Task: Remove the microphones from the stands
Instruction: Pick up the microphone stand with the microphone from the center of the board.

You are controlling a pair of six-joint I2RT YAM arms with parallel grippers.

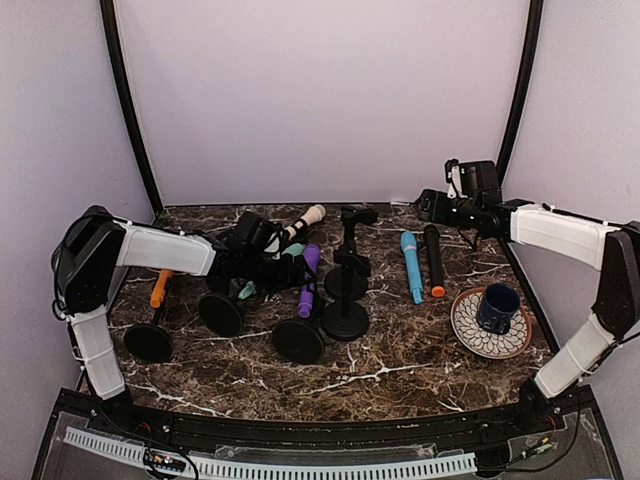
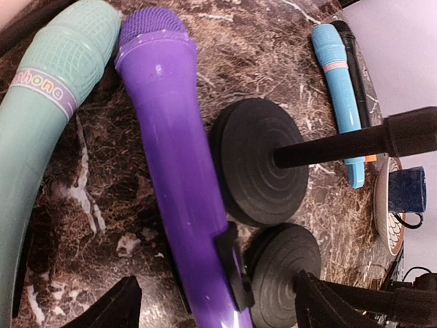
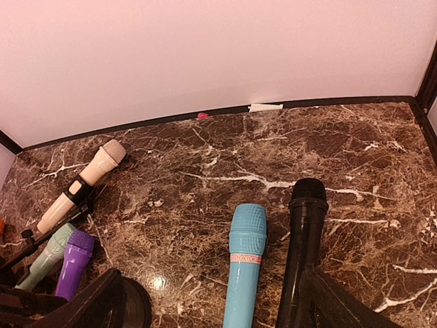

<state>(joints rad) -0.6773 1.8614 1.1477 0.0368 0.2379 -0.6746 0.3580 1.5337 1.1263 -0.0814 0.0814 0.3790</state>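
Note:
A purple microphone [image 2: 171, 157] sits tilted in the black clip [image 2: 233, 268] of a stand with a round black base [image 1: 297, 340]. My left gripper [image 2: 218, 311] is open, with one finger on each side of the purple microphone's handle and not touching it. In the top view the left gripper [image 1: 275, 262] is over the purple microphone [image 1: 308, 280]. A mint microphone [image 2: 41, 123] lies just left of it. My right gripper [image 3: 218, 307] is open and empty, hovering at the back right [image 1: 432, 205] above a blue microphone [image 3: 244, 266] and a black microphone [image 3: 304, 246] lying on the table.
A white microphone [image 1: 305, 220] and an orange microphone [image 1: 160, 288] sit in other stands. Several round black bases [image 1: 345, 320] crowd the middle, and an empty stand [image 1: 350, 240] rises among them. A plate [image 1: 470, 335] with a blue mug [image 1: 497, 305] is front right.

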